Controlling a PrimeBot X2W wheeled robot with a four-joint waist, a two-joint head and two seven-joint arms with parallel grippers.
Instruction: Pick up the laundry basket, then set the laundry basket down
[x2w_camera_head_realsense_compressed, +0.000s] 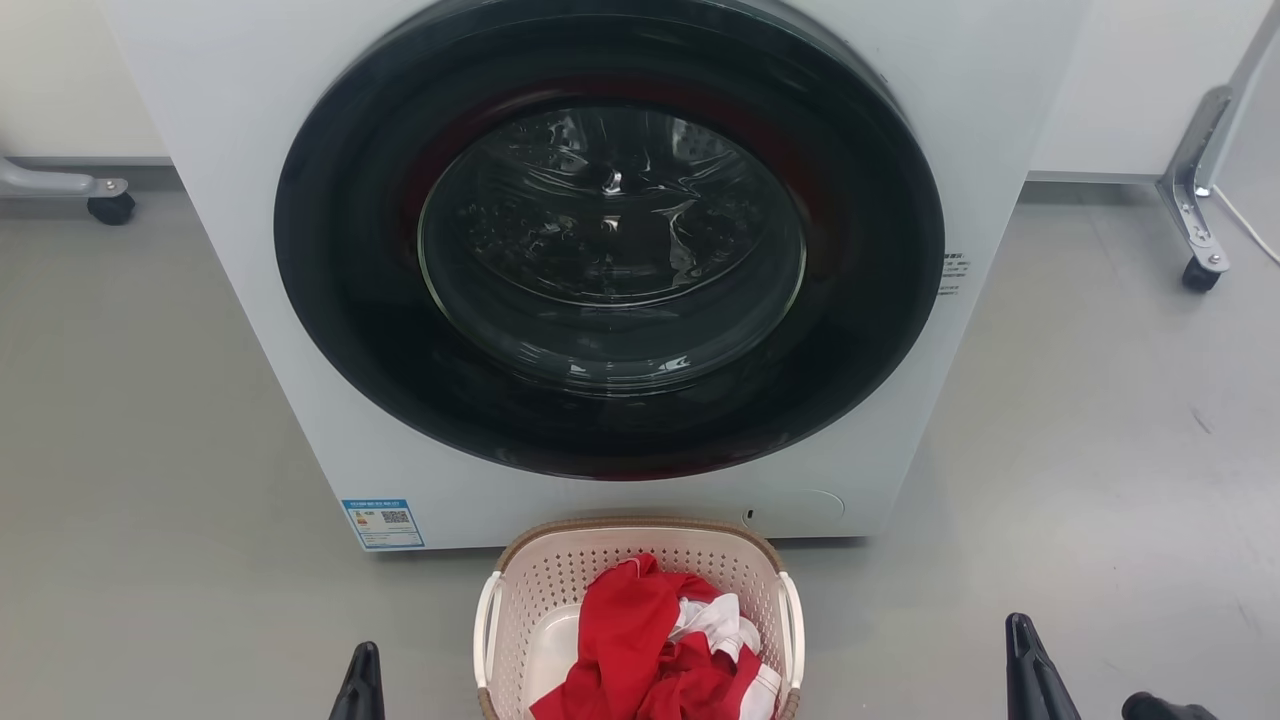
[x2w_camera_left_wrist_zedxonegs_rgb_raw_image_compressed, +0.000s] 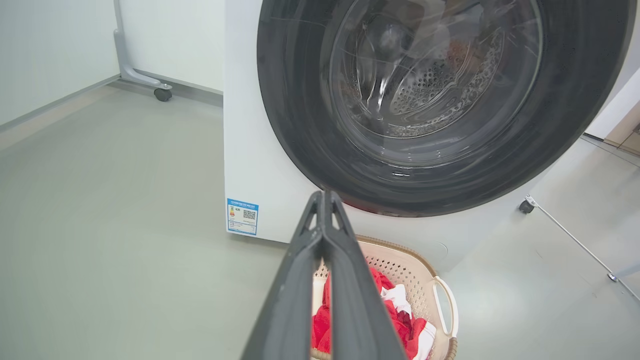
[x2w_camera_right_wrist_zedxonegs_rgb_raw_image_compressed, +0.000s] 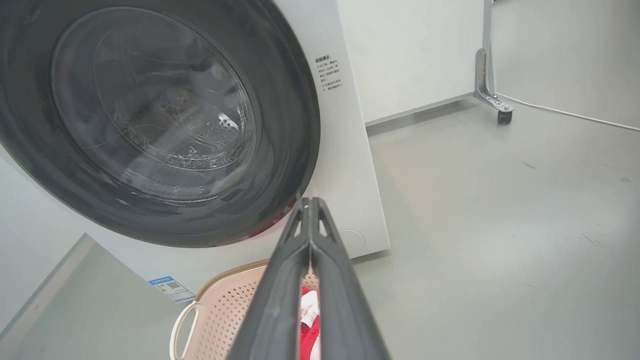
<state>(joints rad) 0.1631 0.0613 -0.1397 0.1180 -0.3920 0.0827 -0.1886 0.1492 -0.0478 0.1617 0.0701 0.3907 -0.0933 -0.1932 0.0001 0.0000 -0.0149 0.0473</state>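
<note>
- Left wrist view: left gripper (x2w_camera_left_wrist_zedxonegs_rgb_raw_image_compressed: 324, 196) had its fingers (x2w_camera_left_wrist_zedxonegs_rgb_raw_image_compressed: 295, 280) pressed together, empty.
- Right wrist view: right gripper (x2w_camera_right_wrist_zedxonegs_rgb_raw_image_compressed: 310, 201) was likewise closed on nothing.
- Between them, touching neither, the laundry basket (x2w_camera_head_realsense_compressed: 556, 572) sat on the floor (x2w_camera_head_realsense_compressed: 150, 450), just near of the washer (x2w_camera_head_realsense_compressed: 290, 400), holding red and white clothes (x2w_camera_head_realsense_compressed: 640, 640).

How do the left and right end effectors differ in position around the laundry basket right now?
The left end effector sits close beside the left handle of the laundry basket; the right end effector stands much farther out from the right handle. The right one's tip also reaches higher in the head view than the left's. Both are shut, empty and clear of the basket.
</note>
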